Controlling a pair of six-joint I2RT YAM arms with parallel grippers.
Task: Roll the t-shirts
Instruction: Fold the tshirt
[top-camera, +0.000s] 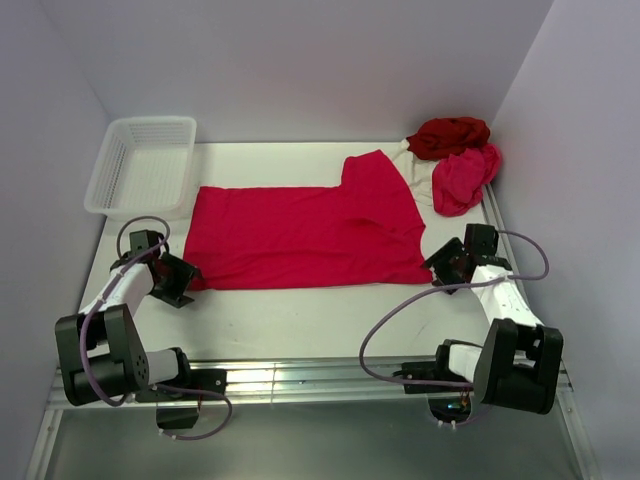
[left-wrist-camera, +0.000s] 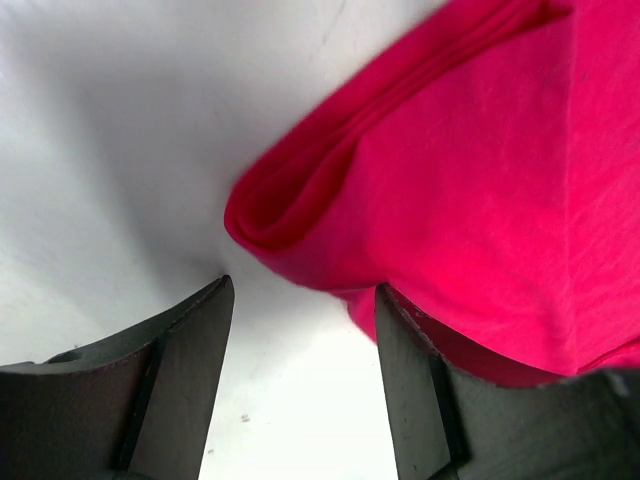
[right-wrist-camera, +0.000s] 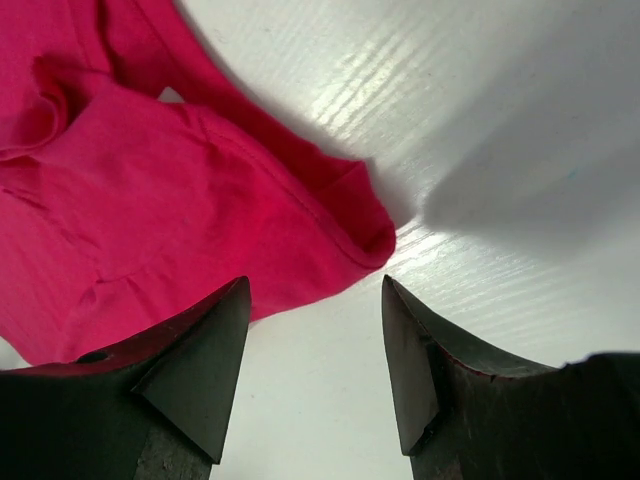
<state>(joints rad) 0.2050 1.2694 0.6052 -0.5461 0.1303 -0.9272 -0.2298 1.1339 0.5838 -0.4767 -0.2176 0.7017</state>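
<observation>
- Crimson t-shirt (top-camera: 300, 235) lies spread flat on the white table (top-camera: 300, 320), with pale walls (top-camera: 300, 60) around it.
- Left gripper (left-wrist-camera: 300, 290): open, empty, at the shirt's near-left corner.
- Right gripper (right-wrist-camera: 315, 285): open, empty, at the near-right corner.

The white worktop (top-camera: 300, 320) carries a crimson t-shirt (top-camera: 300, 235) spread flat across its middle, lengthwise from left to right, one sleeve pointing to the far side. At the far left corner stands a white mesh basket (top-camera: 140, 165), just beside the shirt's far left end. In the far right corner lie a dark red shirt (top-camera: 450, 135), a pink shirt (top-camera: 462, 180) and a cream shirt (top-camera: 415, 170), bunched together.
</observation>
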